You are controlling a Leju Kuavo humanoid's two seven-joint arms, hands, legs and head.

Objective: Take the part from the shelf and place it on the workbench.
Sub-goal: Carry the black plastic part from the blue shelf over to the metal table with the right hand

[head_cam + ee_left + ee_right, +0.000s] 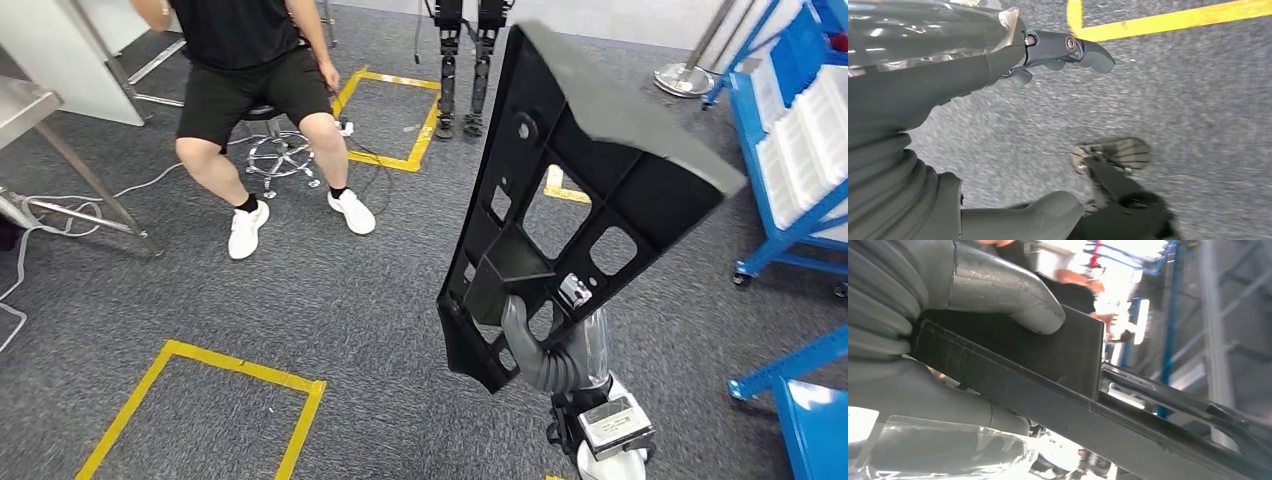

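The part (560, 190), a big black plastic frame with holes, is up in the air over the grey carpet (380, 300). The right hand (535, 345) grips its lower end tight. The left hand (998, 65) hangs down with nothing in it, fingers a bit apart. A person (255, 90) sits on a stool nearby.
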